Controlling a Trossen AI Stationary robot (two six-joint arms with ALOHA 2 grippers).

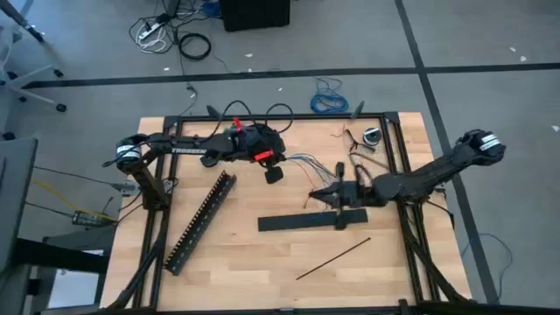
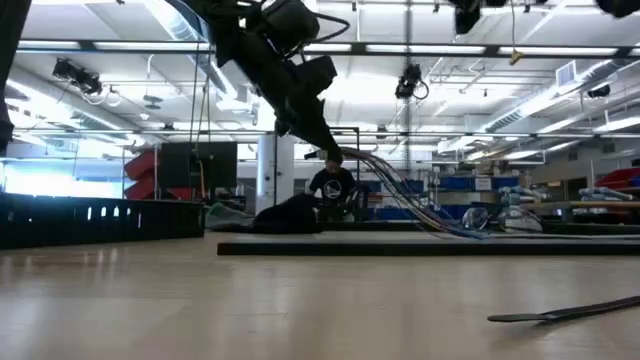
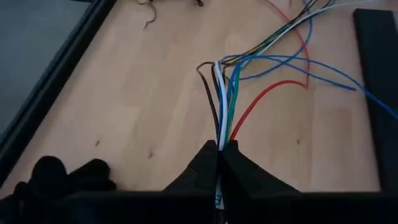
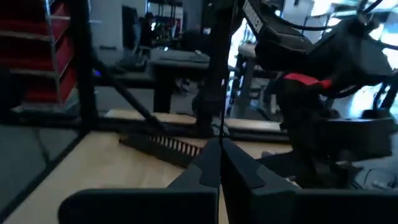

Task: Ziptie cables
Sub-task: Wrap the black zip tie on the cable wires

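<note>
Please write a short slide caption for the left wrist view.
Left gripper shut on the cables, their ends fanning out above the table.

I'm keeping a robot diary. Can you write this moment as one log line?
left gripper: shut on cables, lifted off table | right gripper: shut on upright ziptie | second ziptie: lying on table

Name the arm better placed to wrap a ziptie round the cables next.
Right. The right gripper is shut on a thin black ziptie, standing upright, close to the fanned ends of the cables. The left gripper is shut on the cables, holding that end off the table, so seems occupied.
</note>
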